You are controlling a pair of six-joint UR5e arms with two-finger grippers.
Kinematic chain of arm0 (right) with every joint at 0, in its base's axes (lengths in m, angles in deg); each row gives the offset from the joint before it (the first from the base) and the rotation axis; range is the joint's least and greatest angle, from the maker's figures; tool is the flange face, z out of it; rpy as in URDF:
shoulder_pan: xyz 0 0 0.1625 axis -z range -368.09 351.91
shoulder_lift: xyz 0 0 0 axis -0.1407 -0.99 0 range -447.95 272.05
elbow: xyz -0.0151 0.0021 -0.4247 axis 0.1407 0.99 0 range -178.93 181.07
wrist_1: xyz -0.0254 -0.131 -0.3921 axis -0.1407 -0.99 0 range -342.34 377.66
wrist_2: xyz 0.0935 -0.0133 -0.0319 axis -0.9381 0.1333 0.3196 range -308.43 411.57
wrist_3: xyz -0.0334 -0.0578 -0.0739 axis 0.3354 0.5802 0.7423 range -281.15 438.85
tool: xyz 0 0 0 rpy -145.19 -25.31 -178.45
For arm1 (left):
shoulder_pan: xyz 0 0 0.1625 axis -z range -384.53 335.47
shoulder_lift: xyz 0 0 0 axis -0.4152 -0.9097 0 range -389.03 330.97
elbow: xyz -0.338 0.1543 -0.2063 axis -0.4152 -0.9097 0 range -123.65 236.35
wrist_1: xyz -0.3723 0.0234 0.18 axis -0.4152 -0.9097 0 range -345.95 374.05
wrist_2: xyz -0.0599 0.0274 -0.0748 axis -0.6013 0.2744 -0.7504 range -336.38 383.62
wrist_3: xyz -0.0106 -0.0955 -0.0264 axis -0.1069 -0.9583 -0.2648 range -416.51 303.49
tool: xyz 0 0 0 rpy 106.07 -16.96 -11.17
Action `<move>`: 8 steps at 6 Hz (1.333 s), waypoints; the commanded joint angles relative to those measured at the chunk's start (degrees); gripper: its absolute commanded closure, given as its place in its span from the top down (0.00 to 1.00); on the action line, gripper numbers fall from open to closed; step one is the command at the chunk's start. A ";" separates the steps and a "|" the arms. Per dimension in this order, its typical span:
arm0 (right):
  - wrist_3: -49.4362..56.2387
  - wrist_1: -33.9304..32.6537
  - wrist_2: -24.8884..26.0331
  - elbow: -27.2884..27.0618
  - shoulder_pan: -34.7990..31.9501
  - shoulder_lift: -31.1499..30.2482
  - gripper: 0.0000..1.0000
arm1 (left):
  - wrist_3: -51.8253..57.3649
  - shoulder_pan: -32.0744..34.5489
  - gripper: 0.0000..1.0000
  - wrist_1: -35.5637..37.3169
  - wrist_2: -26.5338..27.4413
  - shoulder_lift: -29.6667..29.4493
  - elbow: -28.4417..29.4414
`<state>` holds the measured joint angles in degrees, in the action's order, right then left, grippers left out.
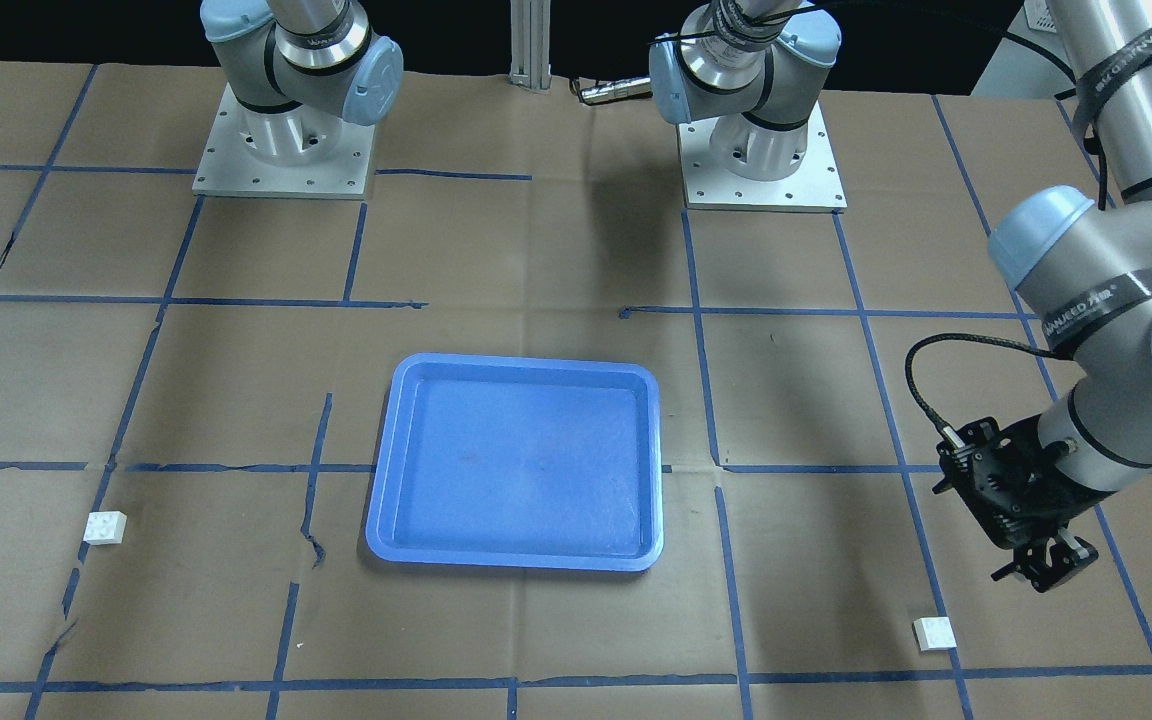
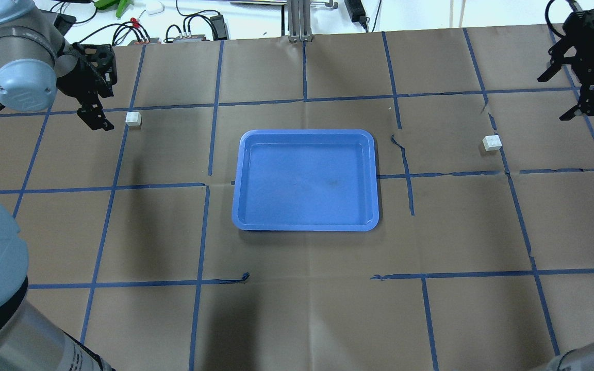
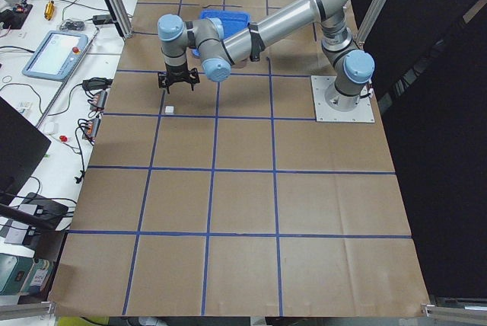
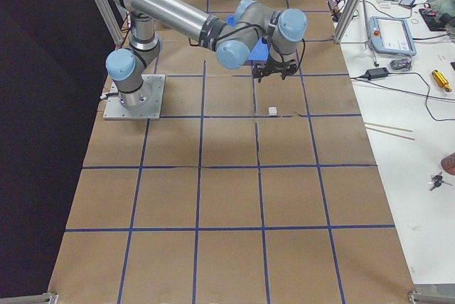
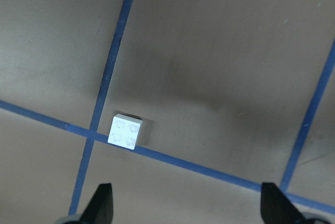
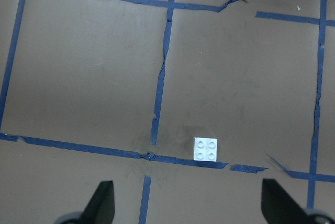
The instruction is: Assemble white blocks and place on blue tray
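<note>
The blue tray [image 2: 304,224] lies empty at mid-table and also shows in the front view [image 1: 514,556]. One white block [image 2: 133,119] sits on the brown paper to the tray's left. My left gripper [image 2: 95,116] hovers just left of it, open and empty. The left wrist view shows that block [image 5: 125,132] on a tape line, ahead of the open gripper [image 5: 188,205]. The other white block [image 2: 491,142] sits to the tray's right. My right gripper [image 2: 552,99] hangs open and empty beyond it. The right wrist view shows this block [image 6: 205,149] ahead of the open gripper [image 6: 188,203].
Brown paper with a blue tape grid covers the table, torn near the right block [image 2: 402,147]. The two arm bases [image 1: 284,150] [image 1: 764,160] stand at the robot's side. Cables and devices [image 2: 188,31] lie past the far edge.
</note>
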<state>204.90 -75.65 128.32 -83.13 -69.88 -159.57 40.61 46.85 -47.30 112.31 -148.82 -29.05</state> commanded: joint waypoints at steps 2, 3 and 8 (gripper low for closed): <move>0.43 -2.13 -14.15 -0.18 3.78 11.38 1.00 | 3.86 -0.98 0.99 1.94 -0.88 -7.63 3.65; 0.34 -3.45 -17.31 -0.18 4.13 14.47 1.00 | 4.38 -0.98 0.99 1.94 -0.97 -8.61 3.93; 5.70 -6.81 -17.96 -3.41 5.71 18.89 1.00 | 8.87 -0.90 0.94 2.20 -2.82 -12.93 7.45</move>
<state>210.20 -82.38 110.36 -85.32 -64.93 -140.85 48.93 45.90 -45.10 109.60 -161.26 -21.90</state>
